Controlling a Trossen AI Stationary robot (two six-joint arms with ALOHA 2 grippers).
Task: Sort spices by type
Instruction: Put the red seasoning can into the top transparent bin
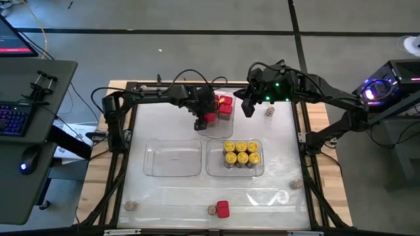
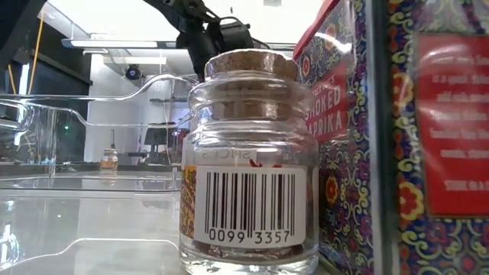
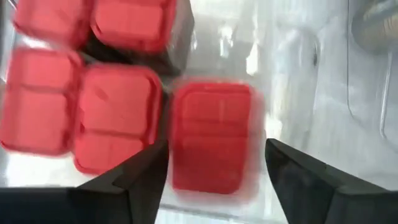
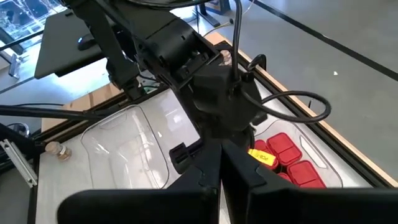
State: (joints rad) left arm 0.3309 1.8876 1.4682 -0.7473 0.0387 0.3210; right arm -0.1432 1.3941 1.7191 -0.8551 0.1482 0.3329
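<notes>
Red boxy spice tins [image 3: 81, 81] in left wrist view blurred, cropped by picture edges; lid print unreadable. Cork-stoppered clear glass jar [image 2: 248, 164] in low view blocks most of table; base cropped. Red paprika tin [image 2: 397, 130] beside it cropped, small print unreadable. Small tan-brown jars [image 1: 270, 112] in high view too small for labels. Right gripper [image 4: 217, 180] finger bases cropped in own wrist view.

The high view looks straight down on the table [image 1: 216, 190]. The low view sits at tabletop height, pressed close behind a cork-stoppered jar [image 2: 248, 164]. Both wrist views look past their fingers, apparently sharing the red boxes [image 3: 93, 93].
</notes>
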